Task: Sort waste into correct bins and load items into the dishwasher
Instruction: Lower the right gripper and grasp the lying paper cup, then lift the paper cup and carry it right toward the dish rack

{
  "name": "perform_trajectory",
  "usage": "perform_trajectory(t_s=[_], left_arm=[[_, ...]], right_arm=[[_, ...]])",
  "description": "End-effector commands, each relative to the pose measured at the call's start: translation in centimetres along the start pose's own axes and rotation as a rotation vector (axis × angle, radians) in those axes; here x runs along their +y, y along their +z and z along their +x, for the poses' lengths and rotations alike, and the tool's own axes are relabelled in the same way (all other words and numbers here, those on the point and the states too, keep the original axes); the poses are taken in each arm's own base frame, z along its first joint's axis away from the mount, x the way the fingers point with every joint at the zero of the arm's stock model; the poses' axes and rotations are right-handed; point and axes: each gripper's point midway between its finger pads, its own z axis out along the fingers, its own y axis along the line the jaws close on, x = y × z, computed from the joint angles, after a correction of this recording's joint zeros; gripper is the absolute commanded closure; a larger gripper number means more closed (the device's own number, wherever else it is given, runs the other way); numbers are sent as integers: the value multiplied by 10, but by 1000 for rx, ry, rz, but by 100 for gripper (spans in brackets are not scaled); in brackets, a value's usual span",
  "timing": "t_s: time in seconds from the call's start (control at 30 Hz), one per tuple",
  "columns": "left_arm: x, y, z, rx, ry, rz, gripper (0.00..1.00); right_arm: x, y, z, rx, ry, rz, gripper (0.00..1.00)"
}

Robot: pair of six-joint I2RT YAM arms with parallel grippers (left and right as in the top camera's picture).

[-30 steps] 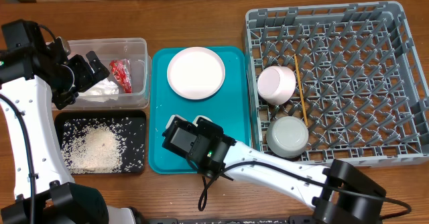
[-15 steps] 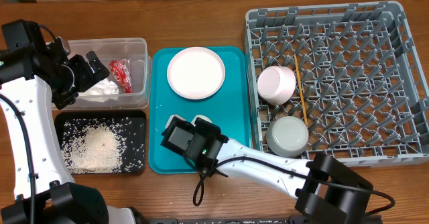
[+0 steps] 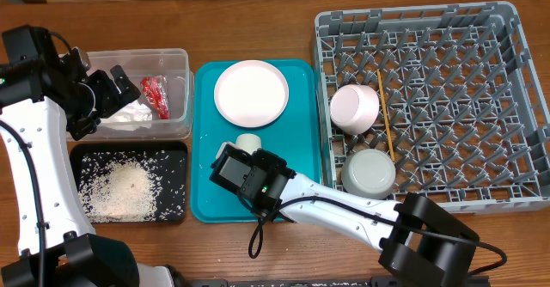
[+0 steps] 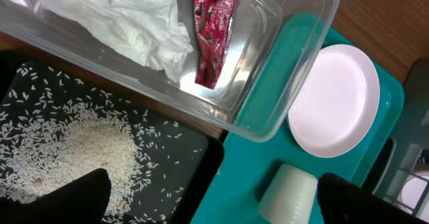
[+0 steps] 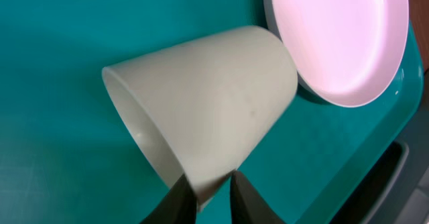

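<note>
Right wrist view: the right gripper [image 5: 204,198] is closing its fingers on the rim of the white cup [image 5: 208,110]. The cup lies tilted just beside the pink plate [image 5: 342,36], base toward the plate and mouth toward the fingers. The left gripper [image 3: 119,88], fingers apart, is farther from the plate.

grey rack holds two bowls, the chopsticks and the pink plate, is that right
Not quite. The overhead view shows the pink plate on the teal tray, not in the grey rack. The rack does hold the pale pink bowl, the whitish bowl and the chopsticks.
</note>
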Motion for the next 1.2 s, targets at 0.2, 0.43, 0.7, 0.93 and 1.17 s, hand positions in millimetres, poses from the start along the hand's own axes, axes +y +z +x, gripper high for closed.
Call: perform_trajectory(t_s=[0.2, 0.43, 0.7, 0.93, 1.17], left_arm=[[-5, -8, -3, -31, 26, 4, 0], [-5, -8, -3, -31, 26, 4, 0], [-5, -8, -3, -31, 26, 4, 0], [-5, -8, -3, -31, 26, 4, 0], [-5, -8, -3, -31, 26, 4, 0]], right_arm=[[-3, -1, -6, -14, 11, 8, 93], [-6, -8, -11, -25, 151, 7, 96], [-30, -37, -23, -80, 351, -49, 94], [-53, -71, -31, -161, 449, -209, 95], [-16, -96, -32, -130, 550, -573, 78]])
